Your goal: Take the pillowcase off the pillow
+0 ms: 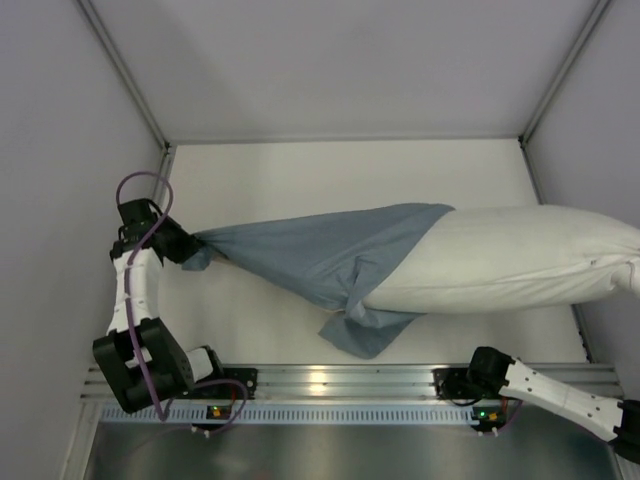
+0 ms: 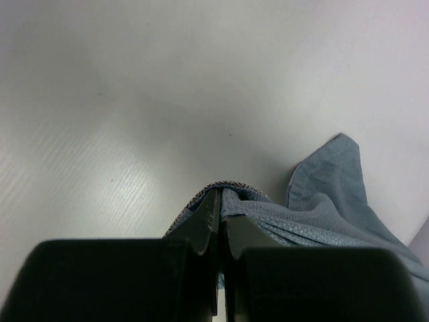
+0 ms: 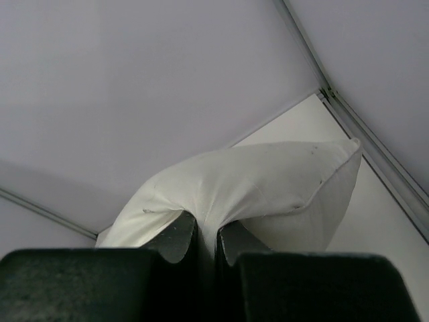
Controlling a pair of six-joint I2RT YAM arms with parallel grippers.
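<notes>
The grey-blue pillowcase is stretched across the middle of the table and still covers the left end of the white pillow. My left gripper is shut on the pillowcase's left tip; in the left wrist view the cloth is pinched between the fingers of that gripper. My right gripper is shut on a fold of the pillow at its right end; in the top view that gripper is out of frame at the right edge.
Grey walls enclose the table on the left, back and right. A metal rail runs along the near edge between the arm bases. The pillow's right end reaches the right wall.
</notes>
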